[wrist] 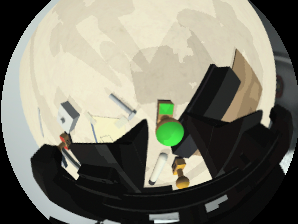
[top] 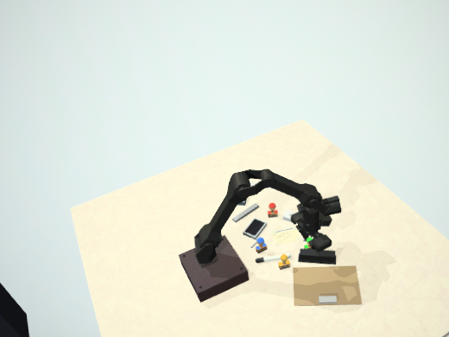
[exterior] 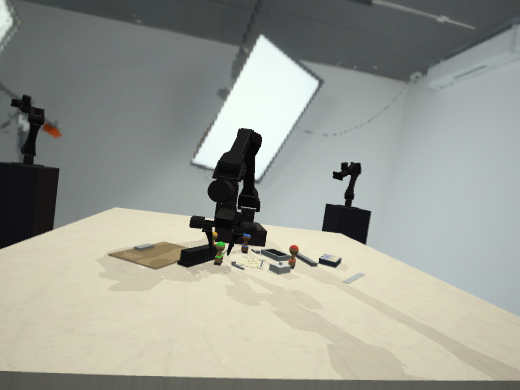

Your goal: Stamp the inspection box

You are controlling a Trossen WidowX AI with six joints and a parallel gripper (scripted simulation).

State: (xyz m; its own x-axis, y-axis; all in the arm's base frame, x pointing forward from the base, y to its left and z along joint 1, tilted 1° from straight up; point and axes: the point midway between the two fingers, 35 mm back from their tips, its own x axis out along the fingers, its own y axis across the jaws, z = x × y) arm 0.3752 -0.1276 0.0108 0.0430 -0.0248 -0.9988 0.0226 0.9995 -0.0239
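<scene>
My gripper [top: 312, 243] [exterior: 221, 252] [wrist: 165, 119] is open, its fingers on either side of a green-topped stamp [exterior: 219, 254] [wrist: 170, 133], which stands on the table beside a black block. No contact with the stamp shows. A red-topped stamp [top: 272, 210] [exterior: 293, 256], a blue-topped stamp [top: 261, 244] [exterior: 245, 243] and an orange-topped stamp [top: 283, 262] [wrist: 181, 181] also stand there. The stamps' words cannot be read. The pale yellow card [top: 285, 236] [exterior: 251, 262] lies flat; its box is too small to make out. A dark pad [top: 255, 228] [exterior: 274, 254] in a light case lies near it.
The long black block [top: 317, 256] [exterior: 197, 255] [wrist: 212, 92] is close beside the green stamp. A brown board [top: 325, 281] [exterior: 155, 257] lies beyond it. A white marker [top: 273, 259] [wrist: 158, 169], a pale grey box [exterior: 279, 268] [wrist: 68, 116] and a grey bar [top: 245, 213] lie around the card.
</scene>
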